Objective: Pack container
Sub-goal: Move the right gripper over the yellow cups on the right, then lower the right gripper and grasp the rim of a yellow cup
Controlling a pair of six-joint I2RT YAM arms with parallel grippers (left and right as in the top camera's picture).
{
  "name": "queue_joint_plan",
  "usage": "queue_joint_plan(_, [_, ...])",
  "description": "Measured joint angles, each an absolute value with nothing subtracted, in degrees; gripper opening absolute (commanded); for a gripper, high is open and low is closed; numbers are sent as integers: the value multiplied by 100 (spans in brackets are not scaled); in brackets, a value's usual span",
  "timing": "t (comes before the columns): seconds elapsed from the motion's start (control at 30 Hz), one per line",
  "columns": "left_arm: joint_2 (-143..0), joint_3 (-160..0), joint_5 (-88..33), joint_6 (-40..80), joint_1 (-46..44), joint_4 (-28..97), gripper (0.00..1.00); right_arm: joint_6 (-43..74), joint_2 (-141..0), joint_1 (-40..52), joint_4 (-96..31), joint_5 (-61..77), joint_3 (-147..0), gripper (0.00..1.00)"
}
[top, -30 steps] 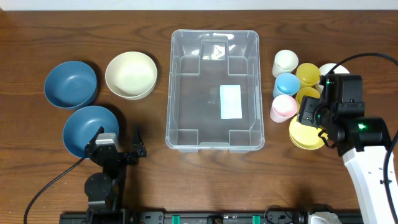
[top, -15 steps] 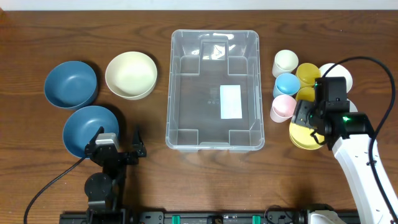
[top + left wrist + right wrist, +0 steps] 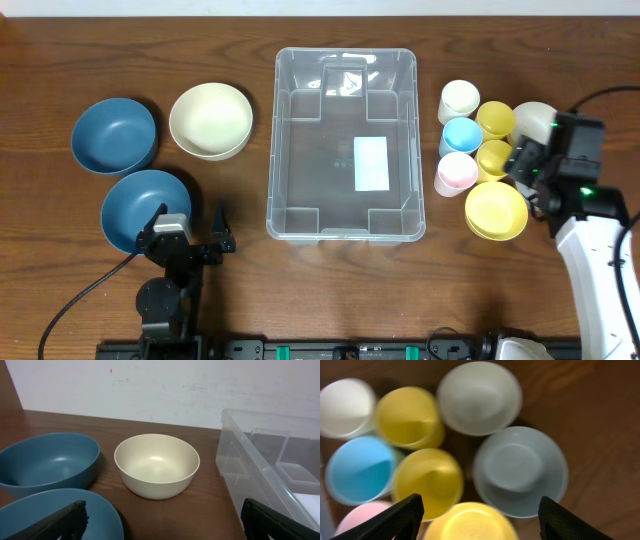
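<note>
Clear plastic, the container (image 3: 320,150) lies mid-frame on the worktop (image 3: 60,290), well left of the right gripper (image 3: 528,170), which hangs with jaws spread over the cups (image 3: 470,135) at the right edge. The left gripper (image 3: 192,238), spread wide, sits at lower left beside a blue bowl (image 3: 135,205). Bare wood separates the container's left wall from the cream bowl (image 3: 210,120); a narrower strip separates its right wall from the cups.

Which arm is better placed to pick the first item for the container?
Right. The right gripper hangs open over the cups beside the container; the left gripper, also open, sits at the near edge of the table by a blue bowl.
</note>
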State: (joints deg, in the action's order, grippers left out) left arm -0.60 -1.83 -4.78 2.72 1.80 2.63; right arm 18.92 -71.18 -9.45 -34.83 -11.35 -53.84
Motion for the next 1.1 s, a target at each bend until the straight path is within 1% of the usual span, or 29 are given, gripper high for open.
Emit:
queue_joint_plan(0.13, [-60, -183, -475, 272, 180, 263, 98, 1892, -7140, -1306, -3472, -963, -5384, 75])
queue_joint_plan(0.33, [-60, -183, -478, 272, 180, 263, 98, 1841, -7675, -1319, -3190, -526, -5387, 77])
queue_joint_plan(0.5, [-60, -183, -478, 272, 180, 263, 98, 1817, -8305, -1319, -3041, -311, -5387, 76])
queue_joint_plan(0.57, [-60, -183, -475, 272, 180, 263, 98, 1804, -8460, -1319, -2982, -274, -5387, 74])
queue_joint_plan(0.6, [-60, -183, -475, 272, 180, 263, 98, 1785, -8517, -1317, -2971, -255, -5387, 71])
queue_joint_plan(0.67, [-60, -183, -478, 272, 180, 263, 98, 1737, -8576, -1317, -2965, -231, -5384, 61])
queue_joint_plan(0.7, [-60, -183, -475, 272, 180, 263, 98, 1730, -8589, -1319, -2956, -213, -5387, 58])
queue_joint_plan(0.73, [-60, -183, -475, 272, 180, 263, 98, 1732, -8591, -1317, -2950, -187, -5387, 57])
queue_joint_plan(0.9, [-60, -183, -478, 272, 180, 263, 98, 1737, -8591, -1306, -2908, -71, -5387, 56])
queue_joint_plan(1.1, [-60, -183, -478, 272, 180, 263, 98, 1717, -8753, -1258, -2873, 12, -5387, 59])
